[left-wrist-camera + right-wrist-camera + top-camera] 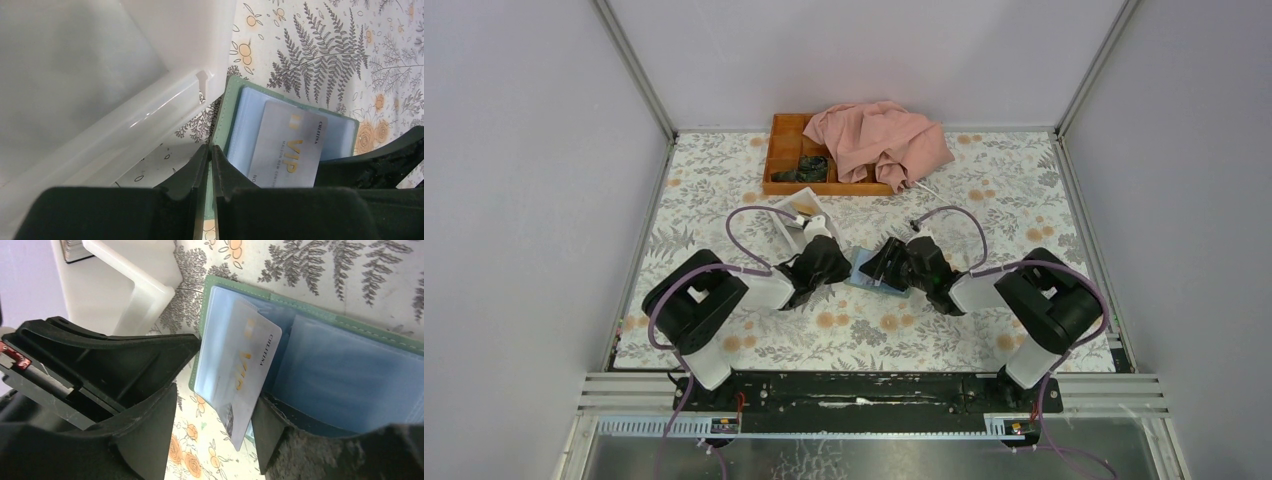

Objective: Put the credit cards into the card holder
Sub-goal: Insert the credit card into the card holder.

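Note:
The card holder [231, 107] lies open on the flowered table, grey-green outside with pale blue sleeves; it also shows in the top view [865, 270] and the right wrist view [320, 310]. A greyish credit card [290, 150] marked VIP rests slanted on the left sleeve and sticks out past the holder's near edge [242, 370]. My left gripper [210, 148] is shut on the holder's grey-green left edge. My right gripper [212, 435] is open, its fingers either side of the card's protruding corner, which lies close by the right finger. Other cards are in the white box.
A white open-topped box [75, 75] stands right beside the holder's left side [796, 215]. An orange wooden tray [786, 150] with a pink cloth [879, 140] over it sits at the back. Both grippers meet at the holder [824, 262] [894, 262].

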Robot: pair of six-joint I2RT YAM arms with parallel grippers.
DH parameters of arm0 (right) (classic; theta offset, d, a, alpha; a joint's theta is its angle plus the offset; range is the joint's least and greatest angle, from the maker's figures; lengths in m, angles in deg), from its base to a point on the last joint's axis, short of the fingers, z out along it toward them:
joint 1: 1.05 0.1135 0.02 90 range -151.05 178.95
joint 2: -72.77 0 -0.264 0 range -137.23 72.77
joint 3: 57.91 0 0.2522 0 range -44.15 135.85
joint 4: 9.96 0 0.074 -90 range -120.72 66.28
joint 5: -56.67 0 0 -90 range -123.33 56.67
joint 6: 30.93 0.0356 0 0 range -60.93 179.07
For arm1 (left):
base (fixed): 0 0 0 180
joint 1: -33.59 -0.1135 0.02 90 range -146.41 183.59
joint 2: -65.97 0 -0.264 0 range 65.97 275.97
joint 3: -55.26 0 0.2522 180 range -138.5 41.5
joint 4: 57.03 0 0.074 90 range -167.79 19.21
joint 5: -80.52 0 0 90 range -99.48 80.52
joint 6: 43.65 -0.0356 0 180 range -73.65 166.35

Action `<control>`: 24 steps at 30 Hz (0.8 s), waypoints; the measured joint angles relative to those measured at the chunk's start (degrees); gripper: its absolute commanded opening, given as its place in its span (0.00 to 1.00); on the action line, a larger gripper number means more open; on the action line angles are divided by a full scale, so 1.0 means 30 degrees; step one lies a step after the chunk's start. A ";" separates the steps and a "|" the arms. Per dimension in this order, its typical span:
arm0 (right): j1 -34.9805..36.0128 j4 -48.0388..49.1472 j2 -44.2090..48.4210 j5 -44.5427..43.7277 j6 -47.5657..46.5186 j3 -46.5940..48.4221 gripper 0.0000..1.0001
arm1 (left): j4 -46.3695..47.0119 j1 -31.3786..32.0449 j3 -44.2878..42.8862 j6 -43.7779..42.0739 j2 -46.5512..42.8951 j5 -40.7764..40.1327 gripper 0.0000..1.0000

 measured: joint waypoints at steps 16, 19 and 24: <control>0.0284 -0.6717 0.2565 -0.1989 -0.1836 0.1035 0.63 | 0.0561 0.0000 0.0102 0.0117 0.0168 0.0291 0.13; 0.0299 -0.7490 0.2710 -0.2142 -0.2069 0.1260 0.63 | 0.0627 0.0000 0.0117 0.0124 0.0182 0.0328 0.13; 0.0328 -0.8240 0.2710 -0.2171 -0.2448 0.1639 0.63 | 0.0765 0.0007 0.0568 0.0117 -0.0233 0.0838 0.14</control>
